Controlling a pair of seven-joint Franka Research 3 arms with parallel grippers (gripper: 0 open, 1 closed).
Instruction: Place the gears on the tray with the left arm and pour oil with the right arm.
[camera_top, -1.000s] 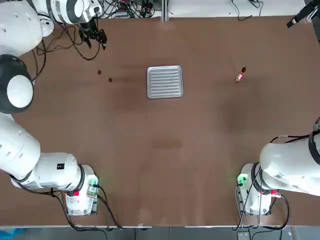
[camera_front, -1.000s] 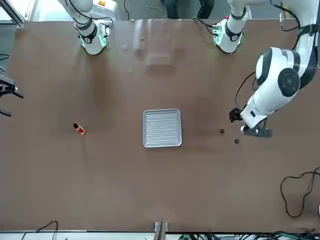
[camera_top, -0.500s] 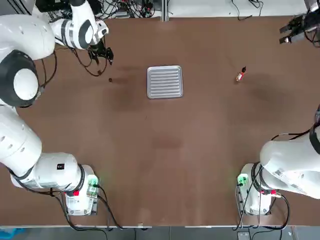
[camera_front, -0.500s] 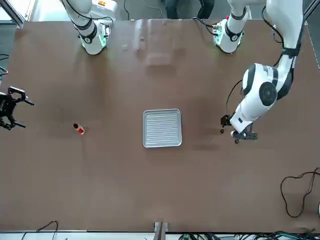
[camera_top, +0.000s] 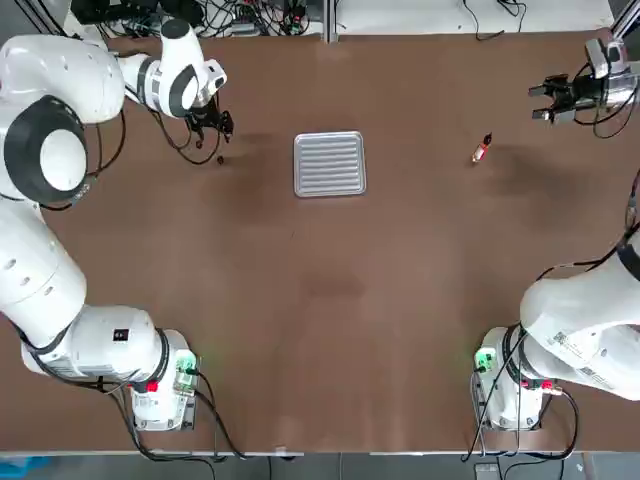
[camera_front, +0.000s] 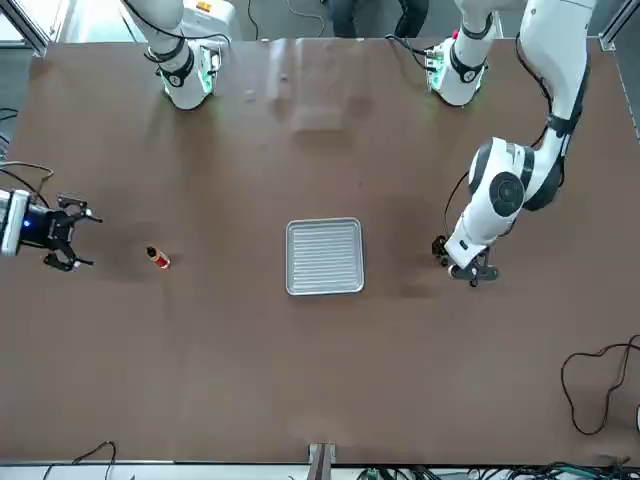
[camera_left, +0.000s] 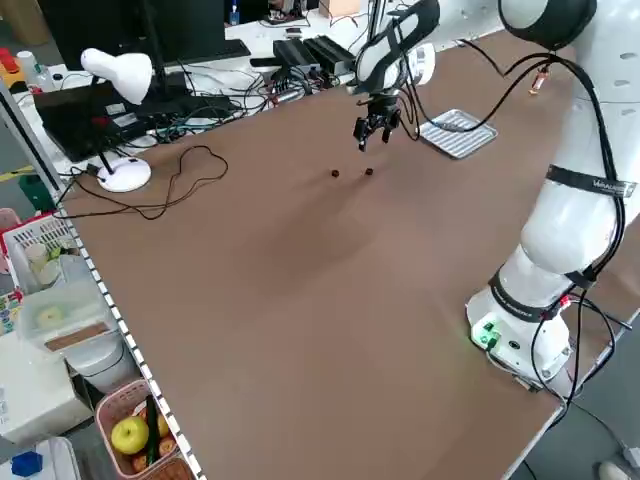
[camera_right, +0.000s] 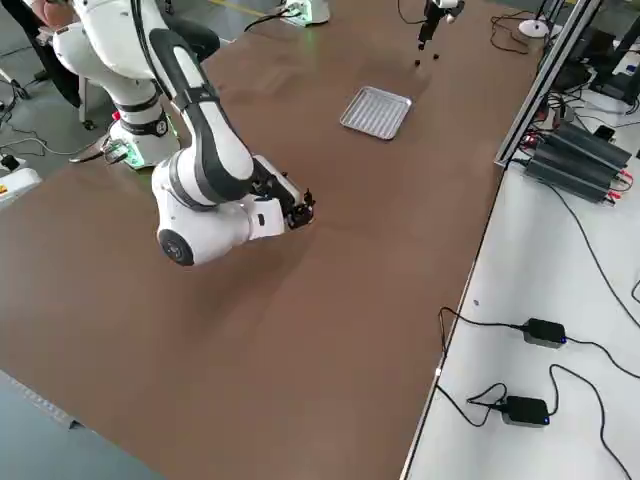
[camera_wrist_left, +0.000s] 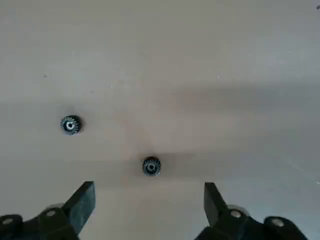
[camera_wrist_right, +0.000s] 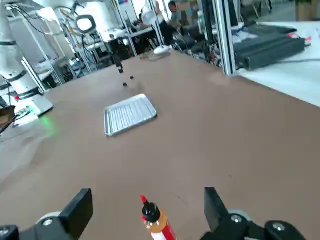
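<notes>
Nothing is done yet: the ribbed silver square tray sits bare mid-tabletop. Left gripper, jaws spread, hovers over two tiny dark toothed gears to the tray's left. Right gripper, jaws spread, faces the small red-banded oil bottle to the tray's right.

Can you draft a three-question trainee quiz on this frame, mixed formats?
1. True or false: both gears already lie on the tray.
2. Which gripper has the oil bottle ahead of its open fingers? A) left gripper B) right gripper
3. Fill in: the tray is ____ of parts.

Key: 1 false, both are on the table; 2 B; 3 empty.
</notes>
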